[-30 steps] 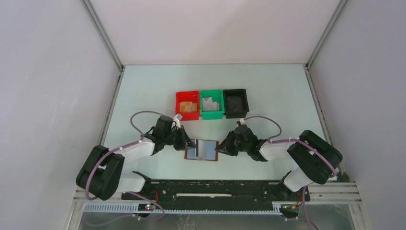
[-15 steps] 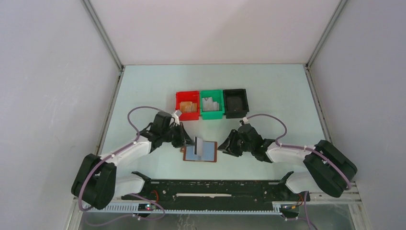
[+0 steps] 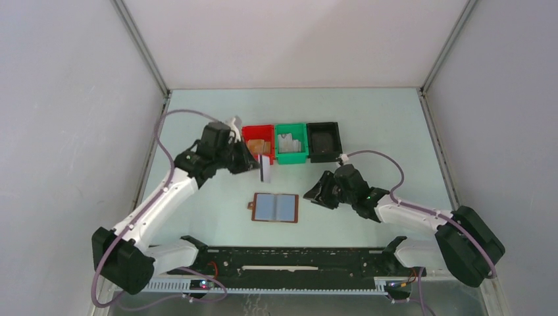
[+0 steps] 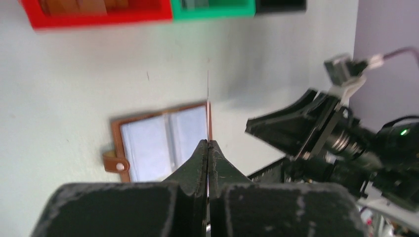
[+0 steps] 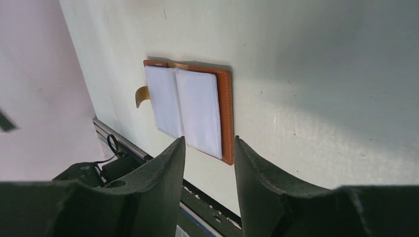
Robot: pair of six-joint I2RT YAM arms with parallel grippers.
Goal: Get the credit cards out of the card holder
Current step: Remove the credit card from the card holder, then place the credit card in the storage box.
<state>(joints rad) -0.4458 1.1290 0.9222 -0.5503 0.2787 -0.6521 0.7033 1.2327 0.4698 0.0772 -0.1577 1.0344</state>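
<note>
On the table (image 3: 197, 125) lies one open card holder (image 3: 276, 208); left fingers (image 3: 256, 166) pinch one card (image 3: 266, 170), right fingers (image 3: 316, 196) gape empty.

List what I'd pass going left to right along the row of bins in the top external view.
red bin → green bin → black bin. The card holder lies nearer, spanning parts of the red and green bins' widths, so it is left out of the order.

My arms (image 3: 161, 201) show white links, black joints, looping lilac cables (image 3: 172, 113); right gripper (image 5: 208, 141) fingers (image 5: 160, 170) matte black.
</note>
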